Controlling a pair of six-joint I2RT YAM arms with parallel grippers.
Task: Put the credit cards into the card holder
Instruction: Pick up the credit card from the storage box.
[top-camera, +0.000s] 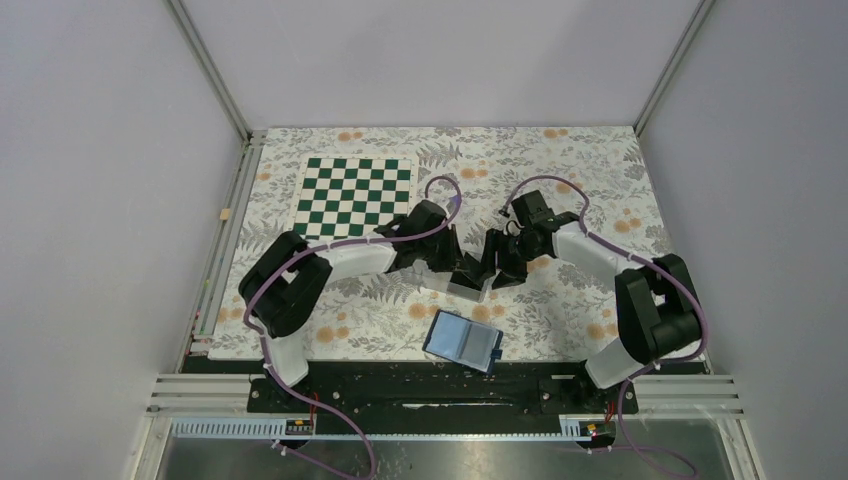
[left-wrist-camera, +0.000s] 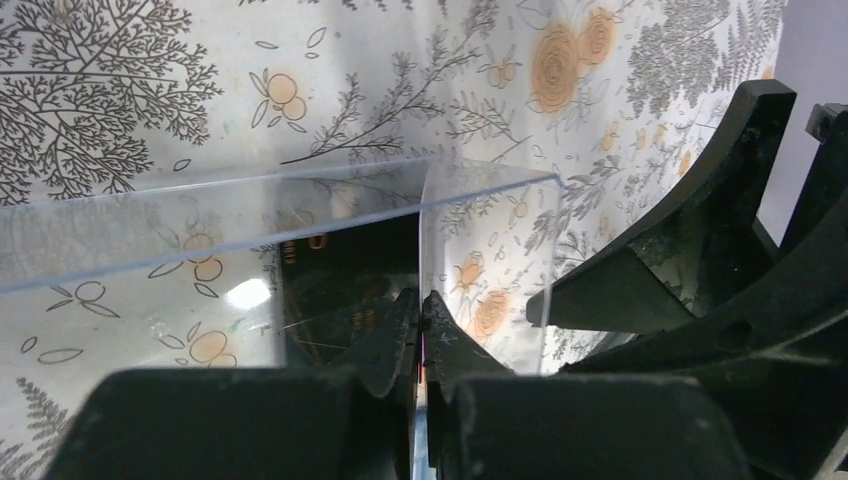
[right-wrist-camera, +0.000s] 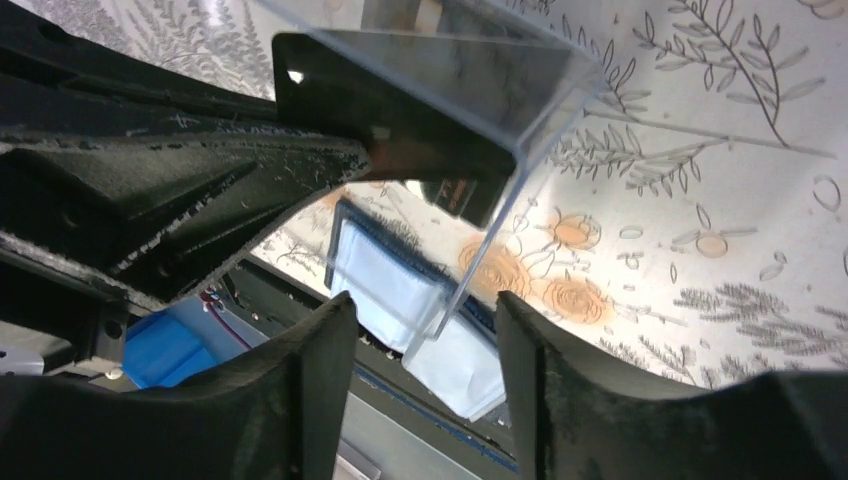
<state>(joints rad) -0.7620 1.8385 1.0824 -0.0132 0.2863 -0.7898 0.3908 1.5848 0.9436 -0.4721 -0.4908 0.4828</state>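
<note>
Left pincer clamps a black card at the clear tray; right pincer stands open just beside it

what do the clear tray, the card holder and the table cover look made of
Clear tray: rigid transparent plastic, probably acrylic; it is glossy, the pattern shows through, and the edges are sharp. Card holder: navy outer with pale blue-grey matte pockets, likely fabric or faux leather, but I can't tell which. Table cover: flat, matte sheet with a floral print, either cloth or vinyl.
</note>
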